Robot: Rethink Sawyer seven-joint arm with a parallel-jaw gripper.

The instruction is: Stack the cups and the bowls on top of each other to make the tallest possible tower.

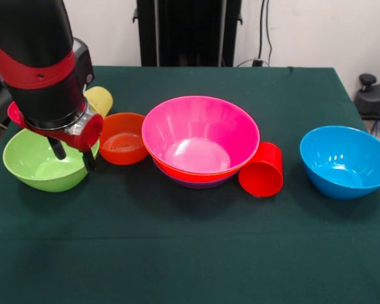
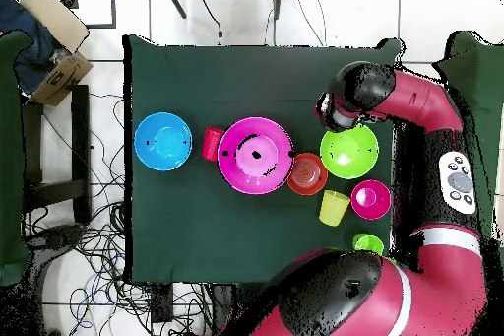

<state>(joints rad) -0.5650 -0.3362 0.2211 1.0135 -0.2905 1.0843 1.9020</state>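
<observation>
So far only three bowls are nested, pink bowl (image 1: 201, 140) topmost, while the open gripper (image 1: 70, 157) hovers just off the lime bowl's (image 1: 41, 166) rim, everything else loose.

A dark green cloth covers the table (image 1: 196, 253). On it, in the front view, the lime bowl (image 1: 44, 163) sits at the left, then the small red-orange bowl (image 1: 122, 139) with the yellow cup (image 1: 101, 100) behind it. The pink bowl (image 1: 201, 137) tops an orange and purple pile at centre; the red cup (image 1: 262, 170) lies tipped against it. The blue bowl (image 1: 346, 161) stands apart at right. Overhead, the magenta bowl (image 2: 370, 199) and green cup (image 2: 368, 244) sit near one table edge.
</observation>
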